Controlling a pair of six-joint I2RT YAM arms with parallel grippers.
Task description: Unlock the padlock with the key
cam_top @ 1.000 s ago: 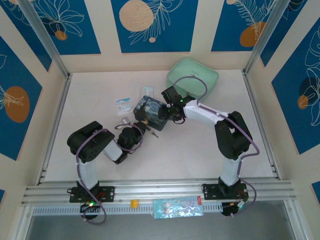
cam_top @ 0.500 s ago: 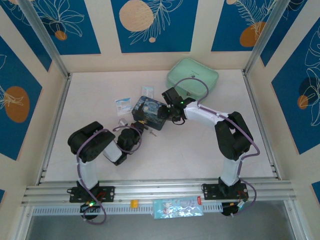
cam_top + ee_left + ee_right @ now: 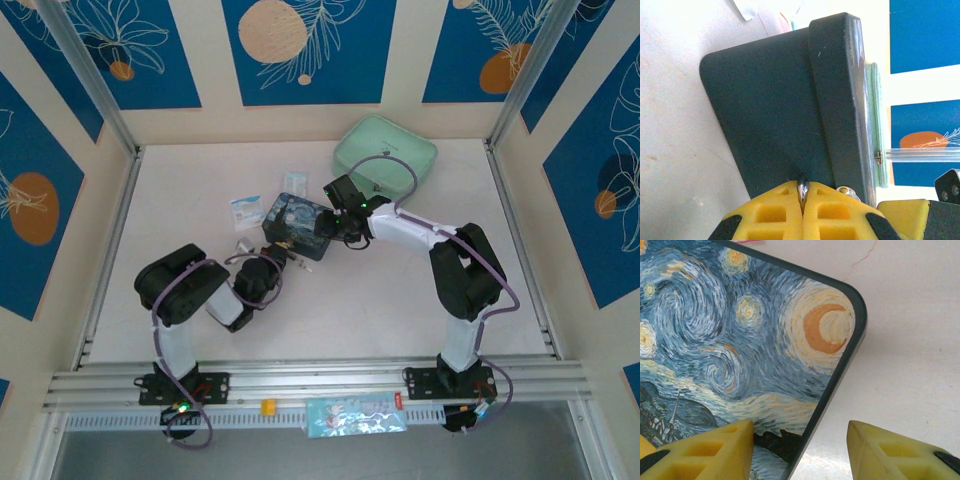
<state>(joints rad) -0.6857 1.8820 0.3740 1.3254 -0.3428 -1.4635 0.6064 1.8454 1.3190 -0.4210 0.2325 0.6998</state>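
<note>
My left gripper (image 3: 803, 192) is shut on a thin silvery metal blade, the key (image 3: 803, 188). Its tip pokes out between the yellow pads, right against the dark side wall of the tin box (image 3: 775, 110). A small silvery loop (image 3: 844, 190) peeks out beside the pads; the padlock's dark body is hidden. From above, the left gripper (image 3: 282, 256) sits at the near side of the tin box (image 3: 296, 217). My right gripper (image 3: 800, 435) is open and straddles the edge of the tin box (image 3: 740, 335), one finger over the swirl-painted lid, the other over the table. From above, the right gripper (image 3: 334, 227) is at the tin's right end.
A mint-green case (image 3: 385, 155) lies at the back, behind the right arm. A small blue-and-white packet lies left of the tin, and another packet (image 3: 294, 182) lies behind it. Metal rails run along both sides of the table (image 3: 400, 290).
The left gripper has drawn slightly left and toward its base along the tin's near side. The right arm and tin have barely moved.
</note>
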